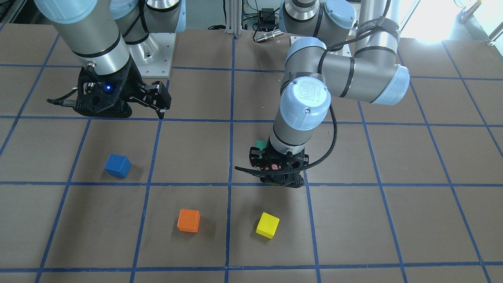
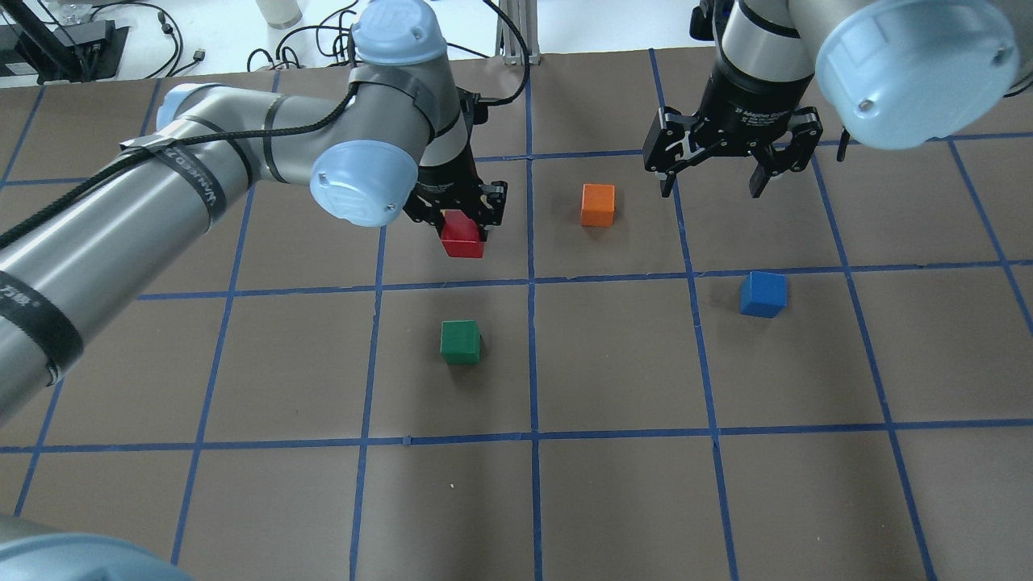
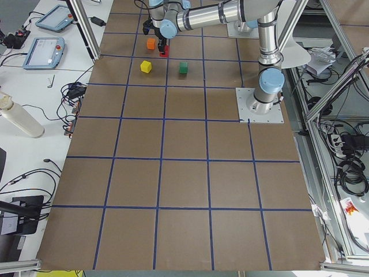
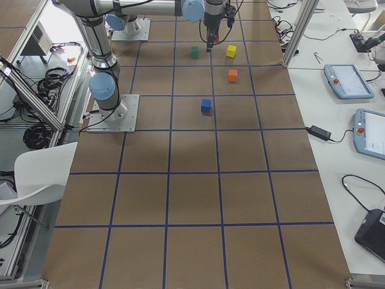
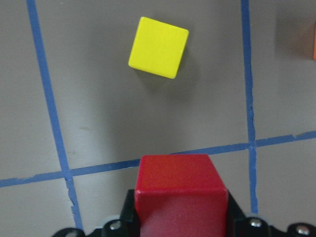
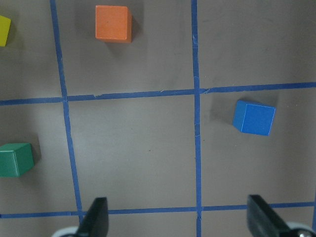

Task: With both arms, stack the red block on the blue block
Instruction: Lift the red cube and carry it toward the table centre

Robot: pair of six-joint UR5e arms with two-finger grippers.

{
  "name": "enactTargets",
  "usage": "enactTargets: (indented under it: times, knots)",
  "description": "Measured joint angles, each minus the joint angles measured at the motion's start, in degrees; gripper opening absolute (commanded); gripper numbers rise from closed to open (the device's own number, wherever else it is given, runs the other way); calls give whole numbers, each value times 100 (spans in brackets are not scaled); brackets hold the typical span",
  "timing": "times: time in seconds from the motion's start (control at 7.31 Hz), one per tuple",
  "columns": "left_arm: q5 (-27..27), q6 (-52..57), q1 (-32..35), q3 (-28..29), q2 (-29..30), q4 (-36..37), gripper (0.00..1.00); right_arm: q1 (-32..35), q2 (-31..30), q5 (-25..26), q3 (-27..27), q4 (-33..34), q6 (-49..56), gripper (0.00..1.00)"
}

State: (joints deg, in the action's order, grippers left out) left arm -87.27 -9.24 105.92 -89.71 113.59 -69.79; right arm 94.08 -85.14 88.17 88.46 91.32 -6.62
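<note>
My left gripper (image 2: 464,211) is shut on the red block (image 2: 462,239), which fills the bottom of the left wrist view (image 5: 180,195) between the jaws. From the front the block is almost hidden under this gripper (image 1: 277,173). The blue block (image 2: 763,294) sits alone on the table to the right, also seen from the front (image 1: 117,165) and in the right wrist view (image 6: 254,117). My right gripper (image 2: 712,190) is open and empty, above the table, a little beyond and left of the blue block.
An orange block (image 2: 598,204) lies between the two grippers. A green block (image 2: 461,340) lies nearer the robot than the red block. A yellow block (image 1: 267,225) lies past the left gripper and shows in the left wrist view (image 5: 158,47). Blue tape lines grid the brown table.
</note>
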Motion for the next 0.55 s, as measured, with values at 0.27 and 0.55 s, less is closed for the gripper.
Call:
enactTargets:
  times: [0.27, 0.55]
  knots:
    - [8, -645, 416, -52, 282, 67, 23, -3, -9, 4, 1, 0, 20, 100]
    - [109, -1085, 699, -69, 540, 193, 25, -4, -21, 18, 10, 0, 28, 100]
